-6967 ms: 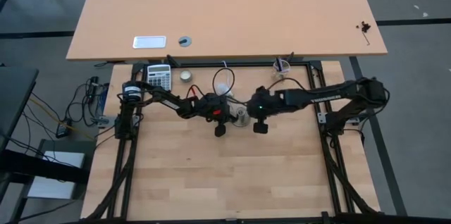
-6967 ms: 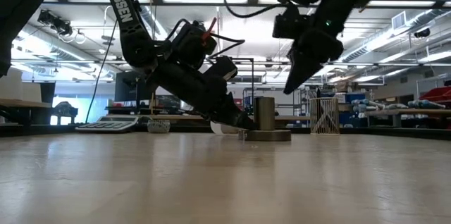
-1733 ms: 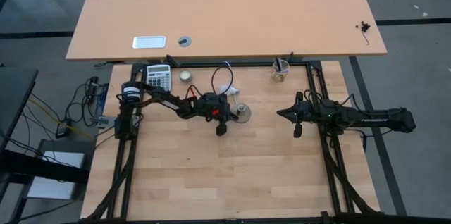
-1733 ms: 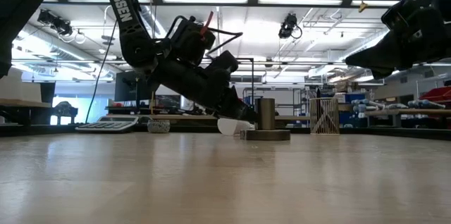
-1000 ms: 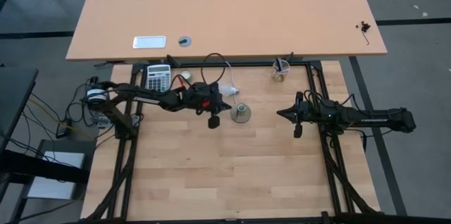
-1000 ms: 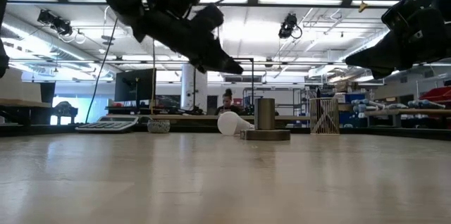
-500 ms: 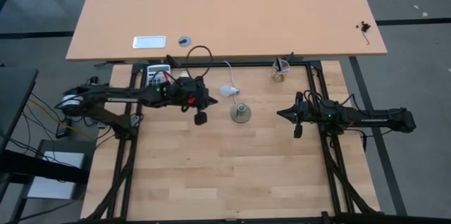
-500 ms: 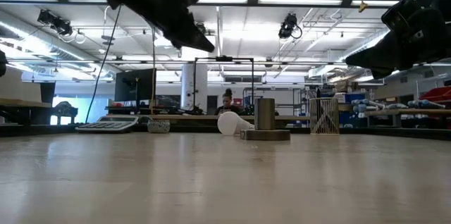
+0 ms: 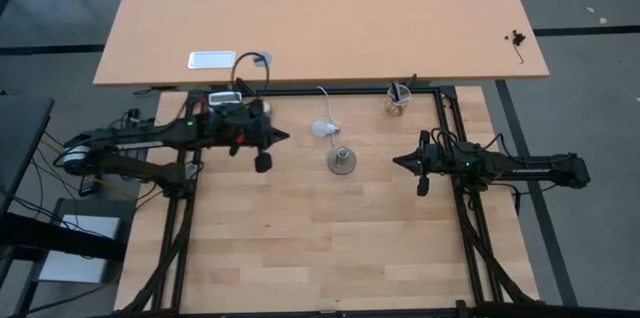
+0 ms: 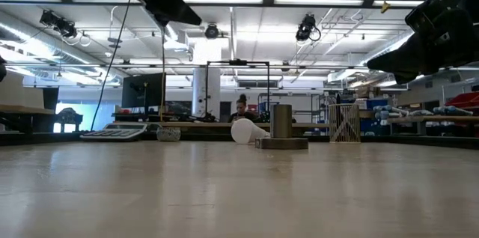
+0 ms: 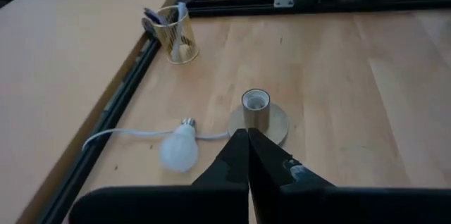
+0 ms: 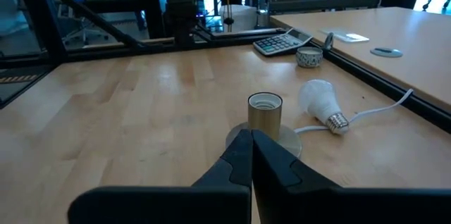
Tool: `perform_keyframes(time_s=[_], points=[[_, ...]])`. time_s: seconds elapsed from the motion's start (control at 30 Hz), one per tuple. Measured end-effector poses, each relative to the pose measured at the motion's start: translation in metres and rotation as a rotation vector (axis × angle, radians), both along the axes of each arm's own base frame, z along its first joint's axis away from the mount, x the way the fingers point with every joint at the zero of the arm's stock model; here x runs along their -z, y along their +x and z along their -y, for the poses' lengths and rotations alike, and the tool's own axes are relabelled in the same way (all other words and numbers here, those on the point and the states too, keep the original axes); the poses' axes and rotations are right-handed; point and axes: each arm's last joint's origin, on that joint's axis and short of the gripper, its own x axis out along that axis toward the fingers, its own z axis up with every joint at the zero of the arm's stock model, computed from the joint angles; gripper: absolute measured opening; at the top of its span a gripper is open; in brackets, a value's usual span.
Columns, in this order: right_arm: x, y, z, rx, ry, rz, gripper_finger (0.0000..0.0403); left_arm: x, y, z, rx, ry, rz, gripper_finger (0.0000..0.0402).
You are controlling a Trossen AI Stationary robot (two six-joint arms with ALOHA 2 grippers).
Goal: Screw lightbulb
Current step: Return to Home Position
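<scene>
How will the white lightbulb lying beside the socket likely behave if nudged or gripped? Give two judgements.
The lightbulb lies on its side, so a nudge would probably roll it in a curve. Its smooth round globe looks slippery and likely fragile; grip gently.

The lightbulb (image 9: pixel 321 129) lies just far-left of the socket base (image 9: pixel 342 161), seemingly apart from it. The left gripper (image 9: pixel 283 137) is to their left, the right gripper (image 9: pixel 397 161) to their right.

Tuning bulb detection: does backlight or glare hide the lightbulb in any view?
Low view: bright ceiling lights behind, yet the lightbulb shows white beside the socket. High view: even light, no glare on it. Both wrist views: evenly lit, it shows plainly.
</scene>
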Motion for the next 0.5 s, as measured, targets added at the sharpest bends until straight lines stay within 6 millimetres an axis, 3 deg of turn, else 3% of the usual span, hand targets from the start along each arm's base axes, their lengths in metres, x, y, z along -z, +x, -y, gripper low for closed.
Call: perform_keyframes(time_s=[0.5], points=[[0.001, 0.001, 0.0, 0.001, 0.012, -0.015, 0.0011, -0.03, -0.052, 0.011, -0.013, -0.008, 0.098, 0.0]])
